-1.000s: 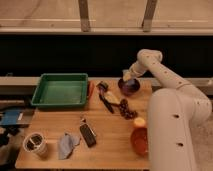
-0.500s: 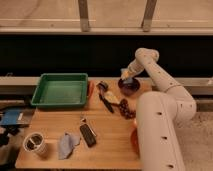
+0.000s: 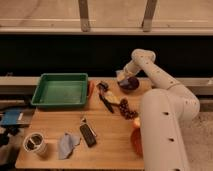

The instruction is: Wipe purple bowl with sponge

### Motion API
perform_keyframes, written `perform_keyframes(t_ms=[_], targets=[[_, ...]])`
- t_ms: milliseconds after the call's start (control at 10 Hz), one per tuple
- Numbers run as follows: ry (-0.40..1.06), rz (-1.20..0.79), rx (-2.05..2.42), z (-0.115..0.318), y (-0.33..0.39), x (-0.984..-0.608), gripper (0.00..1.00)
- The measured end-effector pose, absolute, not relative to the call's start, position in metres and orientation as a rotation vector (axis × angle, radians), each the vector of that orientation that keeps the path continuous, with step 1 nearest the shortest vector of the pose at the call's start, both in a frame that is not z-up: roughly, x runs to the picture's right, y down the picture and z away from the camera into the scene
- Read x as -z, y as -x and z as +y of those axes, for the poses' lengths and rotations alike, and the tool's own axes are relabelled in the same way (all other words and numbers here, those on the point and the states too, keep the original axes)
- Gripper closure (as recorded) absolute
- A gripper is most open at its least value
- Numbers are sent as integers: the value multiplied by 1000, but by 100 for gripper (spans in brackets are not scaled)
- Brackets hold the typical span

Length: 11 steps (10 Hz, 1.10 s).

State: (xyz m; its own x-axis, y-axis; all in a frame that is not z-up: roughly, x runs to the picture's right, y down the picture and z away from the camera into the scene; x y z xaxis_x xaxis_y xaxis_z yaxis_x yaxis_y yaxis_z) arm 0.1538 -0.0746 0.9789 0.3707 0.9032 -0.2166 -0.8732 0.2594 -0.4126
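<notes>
purple bowl (image 3: 129, 84), upper right of centre, looks light and rigid; gripper (image 3: 123, 76) over its rim, seemingly pressing the soft sponge (image 3: 121, 75); grip unclear.

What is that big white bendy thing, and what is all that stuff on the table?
That is a robot's arm. It bends like yours and ends in a gripper, its hand, which is reaching down at the purple bowl at the back of the wooden table. Something pale sits at the gripper, probably the sponge for wiping. One camera looks down from above the table. Also there: a green tray, a black remote-like object, a blue-grey cloth, a small metal cup, and an orange bowl half hidden behind the arm.
</notes>
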Motion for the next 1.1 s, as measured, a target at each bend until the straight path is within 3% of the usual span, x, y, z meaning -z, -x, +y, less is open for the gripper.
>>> perform_keyframes(t_ms=[500,1100], targets=[[444,-22,-1253,-73,-188,-959,91],[433,-17,-1203,-110,-175,-994,91]])
